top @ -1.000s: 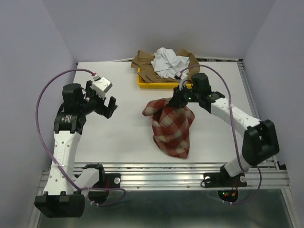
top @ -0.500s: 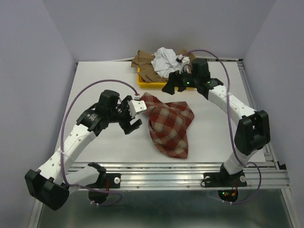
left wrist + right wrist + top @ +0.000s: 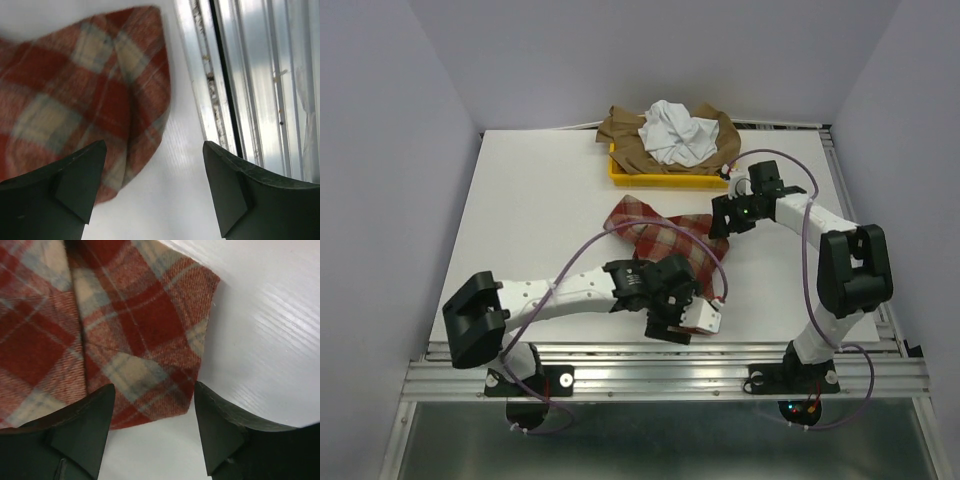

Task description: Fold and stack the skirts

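The red-and-beige checked skirt [image 3: 665, 235] lies crumpled flat on the white table. My left gripper [image 3: 672, 318] is open and empty over its near end; the left wrist view shows the skirt's rounded corner [image 3: 80, 85] just ahead of the left finger, with bare table between the jaws [image 3: 155, 190]. My right gripper [image 3: 721, 218] is open and empty at the skirt's right corner; the right wrist view shows that corner [image 3: 145, 340] just ahead of the jaws [image 3: 152, 425]. The white skirt [image 3: 675, 130] lies bunched on the tan-brown skirt [image 3: 625, 135] at the back.
A yellow tray [image 3: 620, 178] under the two piled skirts stands at the table's back middle. The table's near edge with metal rails [image 3: 250, 75] runs close to my left gripper. The left arm stretches across the table's front.
The left arm swung from the left side across to the checked skirt's near end. The right gripper came from near the tray down to the skirt's right corner. The skirt lies flatter.
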